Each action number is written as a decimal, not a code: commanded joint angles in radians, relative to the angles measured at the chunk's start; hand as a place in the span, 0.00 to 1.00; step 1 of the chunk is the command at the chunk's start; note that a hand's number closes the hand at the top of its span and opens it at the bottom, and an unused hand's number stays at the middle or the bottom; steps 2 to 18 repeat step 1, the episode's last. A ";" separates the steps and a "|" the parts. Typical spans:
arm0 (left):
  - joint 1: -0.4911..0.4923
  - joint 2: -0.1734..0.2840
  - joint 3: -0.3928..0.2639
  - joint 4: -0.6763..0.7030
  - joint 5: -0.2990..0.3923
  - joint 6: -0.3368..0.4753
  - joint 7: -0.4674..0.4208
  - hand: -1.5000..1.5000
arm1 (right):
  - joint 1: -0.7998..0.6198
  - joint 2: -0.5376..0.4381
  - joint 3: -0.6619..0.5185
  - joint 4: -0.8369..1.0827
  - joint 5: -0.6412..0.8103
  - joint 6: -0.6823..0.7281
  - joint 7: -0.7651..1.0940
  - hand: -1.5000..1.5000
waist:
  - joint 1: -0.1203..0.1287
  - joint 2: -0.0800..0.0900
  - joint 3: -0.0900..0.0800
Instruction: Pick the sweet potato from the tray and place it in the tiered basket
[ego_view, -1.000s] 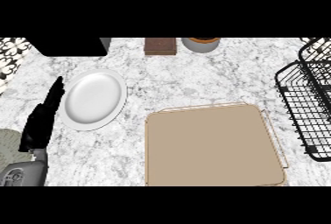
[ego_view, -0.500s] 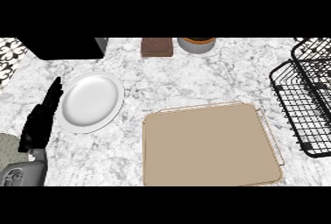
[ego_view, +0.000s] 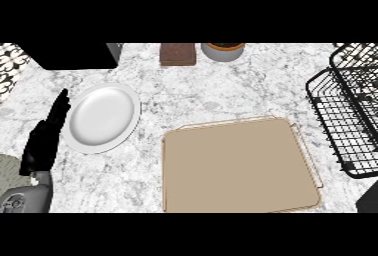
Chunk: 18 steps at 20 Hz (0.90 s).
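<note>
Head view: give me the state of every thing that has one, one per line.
Square tan tray: flat on the counter, nothing on it.
Round white plate: flat, bare.
Black wire tiered basket: upright, nothing visible inside.
Left hand: open, fingers straight, beside the plate.
Sweet potato: not visible.

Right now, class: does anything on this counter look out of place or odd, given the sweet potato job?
Yes. The tan tray lies bare: no sweet potato shows on it, nor in the visible part of the black wire basket at the right. The left hand rests open beside the white plate. Nothing looks spilled or damaged.
</note>
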 joint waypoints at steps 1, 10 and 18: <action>-0.020 -0.017 -0.026 -0.005 -0.014 0.003 0.017 0.50 | 0.159 0.038 0.121 -0.246 -0.033 0.098 0.169 0.00 | 0.015 0.007 0.002; -0.020 -0.017 -0.026 -0.005 -0.014 0.003 0.017 0.50 | 0.159 0.038 0.121 -0.246 -0.033 0.098 0.169 0.00 | 0.015 0.007 0.002; -0.020 -0.017 -0.026 -0.005 -0.014 0.003 0.017 0.50 | 0.159 0.038 0.121 -0.246 -0.033 0.098 0.169 0.00 | 0.015 0.007 0.002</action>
